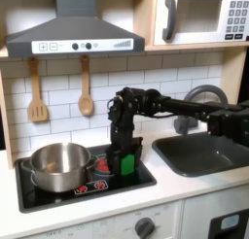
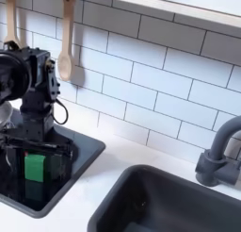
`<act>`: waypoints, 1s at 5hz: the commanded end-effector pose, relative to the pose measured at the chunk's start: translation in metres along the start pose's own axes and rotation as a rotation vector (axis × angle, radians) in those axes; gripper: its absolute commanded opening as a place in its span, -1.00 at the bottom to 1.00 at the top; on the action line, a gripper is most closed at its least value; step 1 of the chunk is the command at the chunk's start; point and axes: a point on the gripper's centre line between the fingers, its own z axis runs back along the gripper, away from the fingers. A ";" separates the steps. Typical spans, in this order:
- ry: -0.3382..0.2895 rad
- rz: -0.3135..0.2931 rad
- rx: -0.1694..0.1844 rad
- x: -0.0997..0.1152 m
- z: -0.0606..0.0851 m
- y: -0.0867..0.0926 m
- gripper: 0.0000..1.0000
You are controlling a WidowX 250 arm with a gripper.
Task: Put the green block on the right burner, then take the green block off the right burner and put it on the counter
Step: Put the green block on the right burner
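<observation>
Gripper (image 1: 125,163) open around green block (image 1: 126,165), low over right burner (image 1: 103,166) on stove. Likely placing step. Next: rise away empty, regrasp, carry to counter (image 2: 132,146).

The block (image 1: 126,164) hides part of the right burner (image 1: 105,168) in the first exterior view. The tap (image 2: 220,151) at 3 o'clock and the sink (image 2: 165,206) at 6 o'clock are cut off in the second exterior view.
</observation>
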 end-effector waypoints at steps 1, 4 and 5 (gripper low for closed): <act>-0.016 -0.013 -0.014 -0.004 0.026 0.000 1.00; -0.046 -0.068 -0.063 -0.024 0.067 -0.010 1.00; -0.064 -0.084 -0.066 -0.032 0.076 -0.012 1.00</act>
